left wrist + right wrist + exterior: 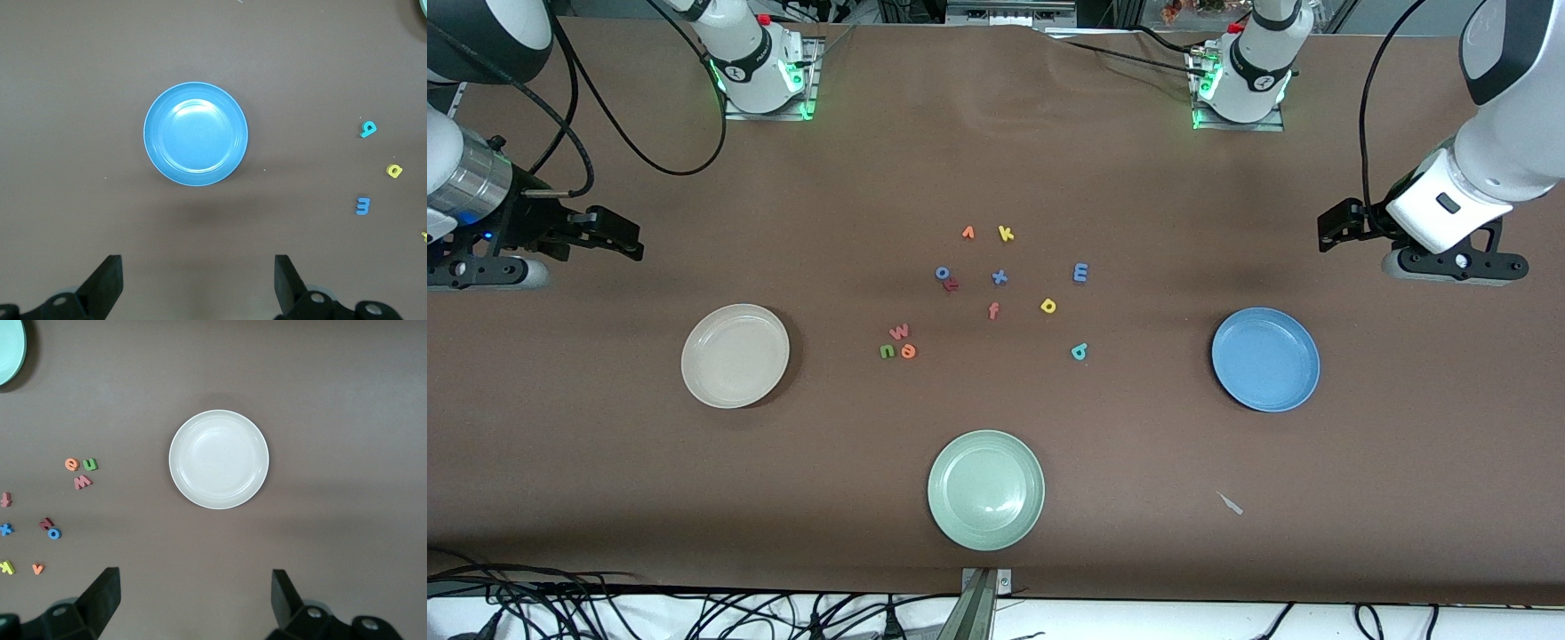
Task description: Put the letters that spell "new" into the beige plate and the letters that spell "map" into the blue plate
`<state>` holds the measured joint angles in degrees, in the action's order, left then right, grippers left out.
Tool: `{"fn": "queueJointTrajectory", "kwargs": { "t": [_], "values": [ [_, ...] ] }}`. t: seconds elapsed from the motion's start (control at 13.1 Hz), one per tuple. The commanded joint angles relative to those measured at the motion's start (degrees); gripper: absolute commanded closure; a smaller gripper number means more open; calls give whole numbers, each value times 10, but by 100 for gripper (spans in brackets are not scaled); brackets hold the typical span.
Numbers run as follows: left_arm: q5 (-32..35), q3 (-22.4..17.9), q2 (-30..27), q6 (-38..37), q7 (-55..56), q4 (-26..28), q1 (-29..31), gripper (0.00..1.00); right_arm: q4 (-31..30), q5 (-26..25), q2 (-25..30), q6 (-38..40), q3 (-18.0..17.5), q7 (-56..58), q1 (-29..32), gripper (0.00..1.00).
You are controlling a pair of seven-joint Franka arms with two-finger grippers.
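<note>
Both arms are wearing glossy white shells with dark grey joint bands, and black cables are looping off them. Green lights are glowing at their bases. The left gripper (pixel 1338 227) and right gripper (pixel 618 236) are showing matte black fingers.

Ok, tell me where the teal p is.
In the front view the teal p lies on the table between the letter cluster and the blue plate, nearer the camera than the yellow a.

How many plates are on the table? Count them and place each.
3. The beige plate lies toward the right arm's end, the blue plate toward the left arm's end, and the green plate between them, nearest the front camera. None looks hidden.
</note>
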<state>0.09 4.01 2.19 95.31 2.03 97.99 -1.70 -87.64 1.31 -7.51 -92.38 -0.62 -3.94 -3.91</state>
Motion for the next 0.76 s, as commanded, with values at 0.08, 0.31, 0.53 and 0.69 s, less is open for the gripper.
{"fn": "queueJointTrajectory", "kwargs": {
  "t": [0.08, 0.31, 0.53, 0.69],
  "values": [
    [13, 3, 8, -15, 9, -19, -1, 0, -1, -9, 8, -6, -1, -3, 1, 0],
    [13, 4, 8, -15, 9, -20, -1, 0, 0, -8, 8, -6, -1, -3, 1, 0],
    [13, 3, 8, -15, 9, -20, -2, 0, 1, -6, 7, -7, -1, -2, 1, 0],
    [13, 3, 8, -15, 9, -20, -2, 0, 2, -5, 7, -7, -1, -3, 2, 0]
  ]
}}
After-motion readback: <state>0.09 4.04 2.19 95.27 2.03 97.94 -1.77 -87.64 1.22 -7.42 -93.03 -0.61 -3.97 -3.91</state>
